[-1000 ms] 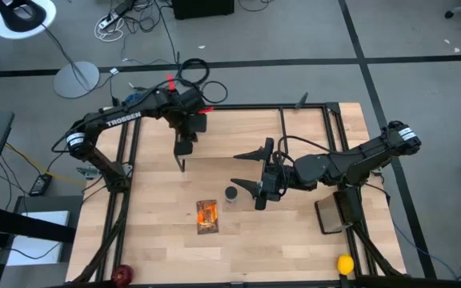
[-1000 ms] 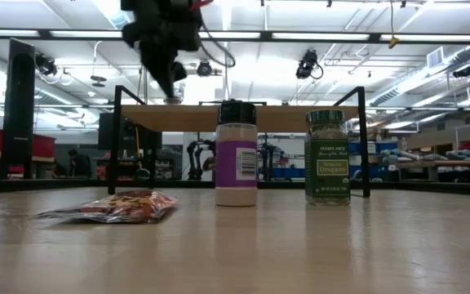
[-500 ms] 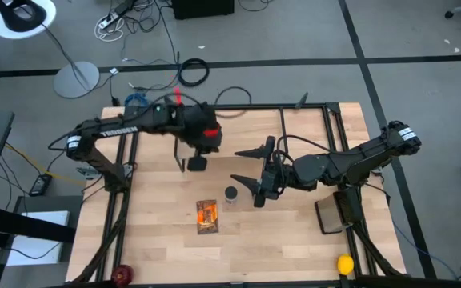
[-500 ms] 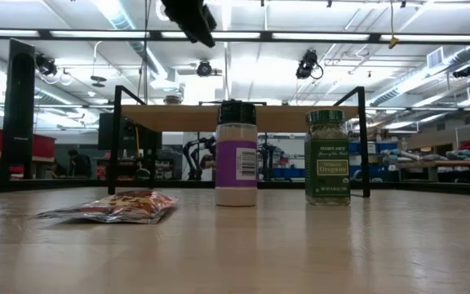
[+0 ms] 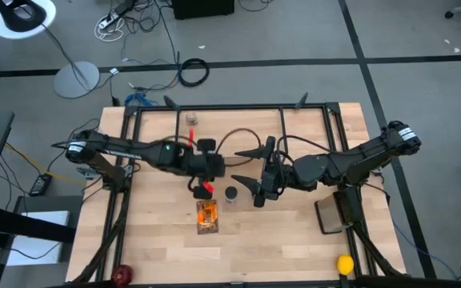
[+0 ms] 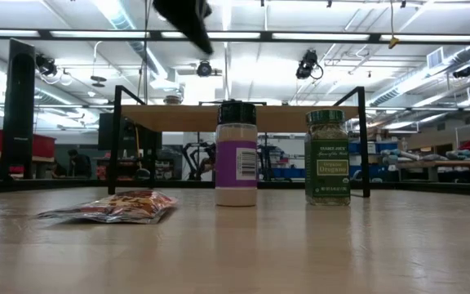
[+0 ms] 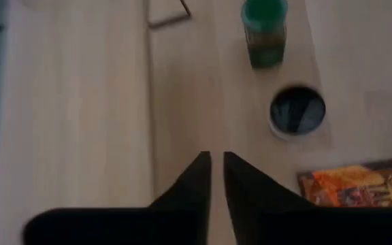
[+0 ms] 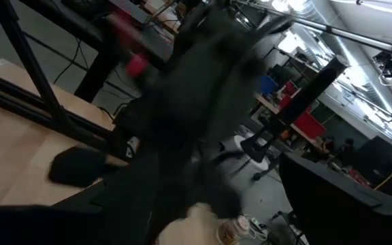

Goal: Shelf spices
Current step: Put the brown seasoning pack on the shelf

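Observation:
In the low view the shelf (image 6: 284, 117) stands at the back with the tiny pale-capped jar (image 6: 172, 100) on its top board. The purple-labelled jar (image 6: 236, 155), the green-lidded jar (image 6: 327, 159) and the flat packet (image 6: 113, 206) rest on the table in front. My left gripper (image 5: 200, 178) hovers slightly open above the table beside the packet (image 5: 206, 216) and the dark lid (image 5: 230, 194); its wrist view looks down on the green jar (image 7: 264, 30), the dark lid (image 7: 298, 112) and the packet (image 7: 359, 187). My right gripper (image 5: 248, 170) hangs open above the jars.
A yellow ball (image 5: 345, 264) lies at the table's near right corner, and a dark flat plate (image 5: 330, 214) sits near the right arm's base. The two grippers hang close together over the table's middle. Black frame rails (image 5: 126, 160) run along the table's sides.
My left gripper has risen from the tiny jar on the shelf and swung toward the table's near edge and right, ending above the packet and the dark-lidded jar. The tiny jar has stayed on the shelf. My right arm has kept still.

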Controlling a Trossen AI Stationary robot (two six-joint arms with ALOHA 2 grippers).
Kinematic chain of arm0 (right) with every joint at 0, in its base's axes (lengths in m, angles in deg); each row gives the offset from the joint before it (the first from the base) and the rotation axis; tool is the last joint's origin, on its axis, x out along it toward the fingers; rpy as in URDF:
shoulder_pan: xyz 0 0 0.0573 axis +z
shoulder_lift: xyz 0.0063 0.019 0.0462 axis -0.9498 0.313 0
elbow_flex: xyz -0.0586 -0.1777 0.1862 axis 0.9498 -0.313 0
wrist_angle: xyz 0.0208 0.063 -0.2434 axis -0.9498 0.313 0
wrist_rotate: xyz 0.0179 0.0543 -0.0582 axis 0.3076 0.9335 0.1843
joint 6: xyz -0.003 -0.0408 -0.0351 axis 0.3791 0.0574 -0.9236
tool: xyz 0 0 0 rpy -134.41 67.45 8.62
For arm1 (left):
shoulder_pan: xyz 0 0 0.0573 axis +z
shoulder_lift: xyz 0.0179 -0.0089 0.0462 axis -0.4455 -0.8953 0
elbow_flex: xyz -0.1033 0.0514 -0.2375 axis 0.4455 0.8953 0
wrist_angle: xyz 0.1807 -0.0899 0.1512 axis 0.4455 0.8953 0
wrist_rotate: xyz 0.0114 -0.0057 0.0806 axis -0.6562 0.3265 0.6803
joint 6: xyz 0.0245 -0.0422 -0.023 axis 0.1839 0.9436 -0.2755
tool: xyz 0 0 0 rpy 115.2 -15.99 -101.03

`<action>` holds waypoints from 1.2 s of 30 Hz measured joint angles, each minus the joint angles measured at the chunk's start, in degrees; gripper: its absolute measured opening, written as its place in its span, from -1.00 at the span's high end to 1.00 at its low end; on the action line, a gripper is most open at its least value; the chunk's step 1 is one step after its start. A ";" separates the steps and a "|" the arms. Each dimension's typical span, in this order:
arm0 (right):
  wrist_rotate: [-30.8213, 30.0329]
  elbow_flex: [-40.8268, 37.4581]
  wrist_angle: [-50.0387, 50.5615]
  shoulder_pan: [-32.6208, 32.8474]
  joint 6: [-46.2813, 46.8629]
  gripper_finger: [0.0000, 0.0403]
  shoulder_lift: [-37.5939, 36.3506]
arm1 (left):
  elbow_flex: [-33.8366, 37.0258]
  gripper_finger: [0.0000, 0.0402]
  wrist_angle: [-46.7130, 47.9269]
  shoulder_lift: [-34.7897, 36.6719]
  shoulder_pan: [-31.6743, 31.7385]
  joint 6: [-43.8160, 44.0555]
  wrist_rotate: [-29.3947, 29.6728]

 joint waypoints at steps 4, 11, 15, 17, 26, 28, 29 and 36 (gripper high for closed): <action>-0.18 0.00 -0.27 0.57 -0.43 -0.51 0.00 | 5.69 0.43 -1.97 -0.07 -1.50 5.27 1.46; -1.06 0.00 -0.91 1.29 -1.64 -0.51 0.00 | 10.33 -0.05 -3.56 -0.07 -4.77 13.34 -1.36; -1.09 0.00 -0.96 1.27 -1.64 -0.51 0.00 | 11.46 -0.16 -3.74 -0.07 -6.53 16.16 -1.25; -1.09 0.00 -0.98 1.27 -1.64 -0.51 0.00 | 11.75 -0.16 -3.82 -0.07 -6.95 17.86 -1.34; -3.91 0.00 -1.47 2.80 -4.00 -0.51 0.00 | 15.15 -0.13 -5.64 -0.04 -13.09 20.70 -10.38; -4.49 0.00 -1.78 3.01 -4.49 -0.51 0.00 | 16.29 -0.13 -6.19 -0.04 -14.99 21.45 -10.64; -4.57 0.00 -1.89 3.05 -4.55 -0.51 0.00 | 16.90 -0.13 -6.49 -0.04 -15.79 21.81 -10.68; -4.70 0.00 -3.92 3.15 -5.03 -0.51 0.00 | 23.11 -0.13 -18.27 -0.04 -19.74 23.12 -10.32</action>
